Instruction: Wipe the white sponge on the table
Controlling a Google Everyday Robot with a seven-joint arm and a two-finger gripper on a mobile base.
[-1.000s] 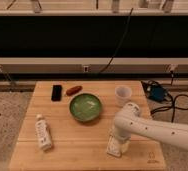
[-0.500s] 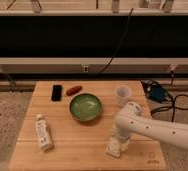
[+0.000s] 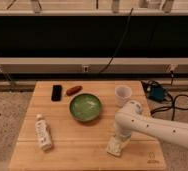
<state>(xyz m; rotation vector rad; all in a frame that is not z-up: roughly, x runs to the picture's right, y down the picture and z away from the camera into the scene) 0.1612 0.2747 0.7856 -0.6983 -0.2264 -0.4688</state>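
Note:
The white sponge (image 3: 114,146) lies flat on the light-brown wooden table (image 3: 77,140), near the front edge right of the middle. My white arm comes in from the right, and my gripper (image 3: 119,140) points down right over the sponge, covering its far part. A small dark logo (image 3: 150,155) marks the table's front right corner.
A green bowl (image 3: 85,107) stands mid-table. A white paper cup (image 3: 122,95) is to its right, a white labelled bottle (image 3: 43,132) lies at the front left, and a black phone-like object (image 3: 56,92) and a reddish sausage-shaped item (image 3: 73,90) lie at the back. Cables (image 3: 169,102) lie on the floor to the right.

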